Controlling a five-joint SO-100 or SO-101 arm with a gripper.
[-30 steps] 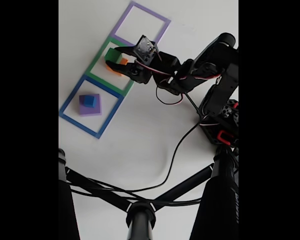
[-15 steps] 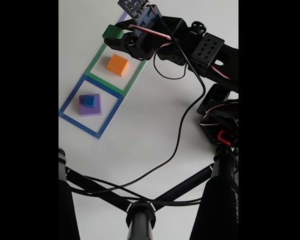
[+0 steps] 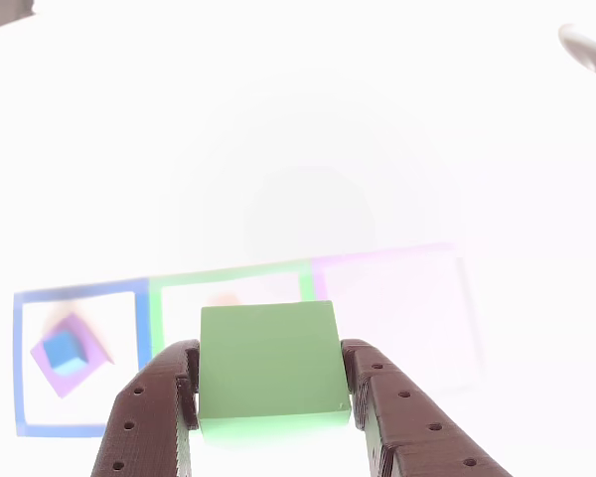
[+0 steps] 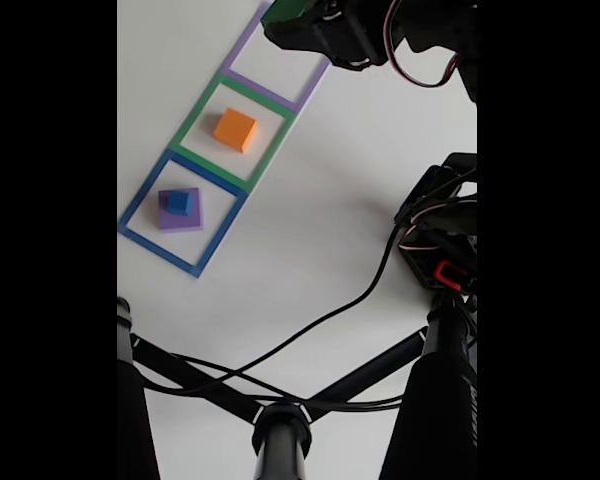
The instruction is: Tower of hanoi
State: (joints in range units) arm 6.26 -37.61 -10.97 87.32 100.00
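My gripper [image 3: 268, 397] is shut on the green block [image 3: 268, 368], held in the air between its two brown fingers [image 3: 149, 417]. In the fixed view the gripper [image 4: 298, 22] carries the green block [image 4: 292, 10] at the top edge, over the purple outline [image 4: 242, 52]. The orange-yellow block [image 4: 235, 129] lies alone inside the green outline [image 4: 195, 128]. The small blue cube [image 4: 179, 202] sits on the purple block [image 4: 183, 217] inside the blue outline [image 4: 145, 192]. The other view shows that pair [image 3: 65, 350] at lower left.
The arm's base [image 4: 442, 250] stands at the right of the white table, with a black cable [image 4: 320, 325] trailing across it. A black tripod [image 4: 280, 420] crosses the bottom of the fixed view.
The gripper lifted the green block off the orange-yellow block and carried it up and to the right, from the green outline to above the purple outline.
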